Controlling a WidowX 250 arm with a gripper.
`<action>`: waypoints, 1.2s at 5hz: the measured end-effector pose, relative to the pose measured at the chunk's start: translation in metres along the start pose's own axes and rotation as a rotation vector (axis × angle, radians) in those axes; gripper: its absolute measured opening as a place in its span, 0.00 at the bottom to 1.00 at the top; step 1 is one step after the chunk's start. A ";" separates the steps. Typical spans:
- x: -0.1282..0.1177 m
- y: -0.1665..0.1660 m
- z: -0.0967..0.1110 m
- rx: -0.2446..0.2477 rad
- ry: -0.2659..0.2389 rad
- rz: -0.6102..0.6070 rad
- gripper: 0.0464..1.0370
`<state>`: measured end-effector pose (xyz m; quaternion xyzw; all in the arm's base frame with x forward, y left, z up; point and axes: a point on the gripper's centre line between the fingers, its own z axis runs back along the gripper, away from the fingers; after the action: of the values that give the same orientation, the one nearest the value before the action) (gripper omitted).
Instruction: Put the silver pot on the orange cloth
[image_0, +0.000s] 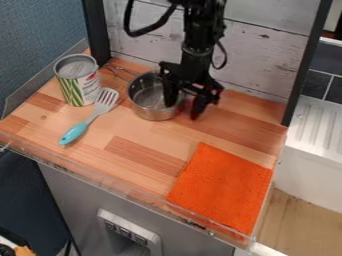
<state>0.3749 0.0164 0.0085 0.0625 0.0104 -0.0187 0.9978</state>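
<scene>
The gripper (184, 110) hangs over the back middle of the wooden counter, at the right side of the silver pot. Its fingers are open and stand apart across the pot's right wall, one inside the rim and the other outside, over the wood. The silver pot (152, 111) stands upright, with its thin wire handle toward the back left; part of its right rim is hidden behind the gripper. At the front right, the orange cloth (224, 187) lies flat, apart from the pot.
A tin can (78, 82) stands left of the pot. Between them lies a slotted spatula with a turquoise handle (74, 133), pointing to the front left. A clear raised edge (120, 186) runs along the counter's front, and a white plank wall (260, 55) stands behind.
</scene>
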 end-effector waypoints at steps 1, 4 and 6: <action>0.000 0.000 -0.001 0.003 0.003 -0.008 0.34; -0.017 -0.035 0.057 0.001 -0.089 -0.107 0.03; -0.075 -0.133 0.073 -0.030 -0.088 -0.274 0.03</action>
<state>0.2963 -0.1217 0.0659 0.0445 -0.0247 -0.1574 0.9862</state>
